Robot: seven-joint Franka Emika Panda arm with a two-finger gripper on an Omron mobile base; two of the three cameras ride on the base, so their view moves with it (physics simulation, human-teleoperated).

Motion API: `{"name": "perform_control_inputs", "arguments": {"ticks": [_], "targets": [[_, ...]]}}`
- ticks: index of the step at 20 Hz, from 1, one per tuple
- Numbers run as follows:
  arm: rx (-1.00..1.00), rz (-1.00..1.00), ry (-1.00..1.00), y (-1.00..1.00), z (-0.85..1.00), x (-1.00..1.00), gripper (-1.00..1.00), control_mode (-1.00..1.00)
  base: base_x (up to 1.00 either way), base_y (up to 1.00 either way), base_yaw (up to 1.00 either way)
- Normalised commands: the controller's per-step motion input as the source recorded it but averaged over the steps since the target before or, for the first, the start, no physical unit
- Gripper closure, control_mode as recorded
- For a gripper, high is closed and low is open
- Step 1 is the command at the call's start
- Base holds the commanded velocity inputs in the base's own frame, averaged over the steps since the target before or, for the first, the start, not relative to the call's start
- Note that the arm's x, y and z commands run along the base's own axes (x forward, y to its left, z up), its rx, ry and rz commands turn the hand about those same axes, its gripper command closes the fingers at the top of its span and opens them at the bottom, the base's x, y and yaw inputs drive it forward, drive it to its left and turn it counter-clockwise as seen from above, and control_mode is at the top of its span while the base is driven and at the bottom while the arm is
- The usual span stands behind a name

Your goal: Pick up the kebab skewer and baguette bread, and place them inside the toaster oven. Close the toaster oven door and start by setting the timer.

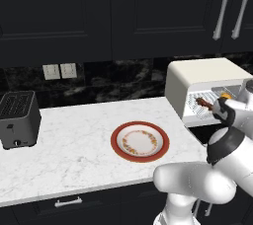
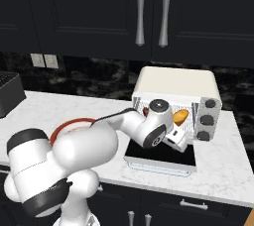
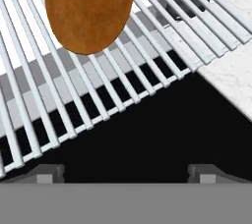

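1. Left base view: the cream-white boxy toaster oven point(image 1: 207, 78) is seen at the right end of the white marble counter point(image 1: 74, 145), its door down. The dark red-brown kebab skewer point(image 1: 203, 102) and a glimpse of the golden-orange baguette bread point(image 1: 225, 95) lie on its wire rack. The red-rimmed round plate point(image 1: 140, 141) near the front edge is bare.
2. Right base view: the dark glass toaster oven door point(image 2: 161, 155) lies flat open, the hand above it.
3. Hand view: the two-finger gripper point(image 3: 126, 171) is spread wide with nothing held; the baguette rests on the rack ahead.
4. Both foods judged loaded; next the door must be lifted shut, then the timer knob turned.
5. No readable writing is found.
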Motion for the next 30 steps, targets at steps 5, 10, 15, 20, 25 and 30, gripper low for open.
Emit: {"name": "perform_control_inputs", "arguments": {"ticks": [5,10,15,20,25,30], "targets": [[0.00,-0.05,0.00,0.00,0.00,0.40,-1.00,-1.00,0.00,0.00,0.00],[0.00,-0.04,-0.01,0.00,0.00,0.40,-1.00,-1.00,0.00,0.00,0.00],[0.01,-0.05,-0.05,0.00,0.00,0.46,-1.00,-1.00,0.00,0.00,0.00],[0.02,-0.05,-0.07,0.00,0.00,0.45,-1.00,-1.00,0.00,0.00,0.00],[0.01,-0.02,-0.06,0.00,0.00,0.11,-1.00,-1.00,0.00,0.00,0.00],[0.00,0.00,-0.03,0.00,0.06,-0.43,-1.00,-1.00,0.00,0.00,0.00]]}}
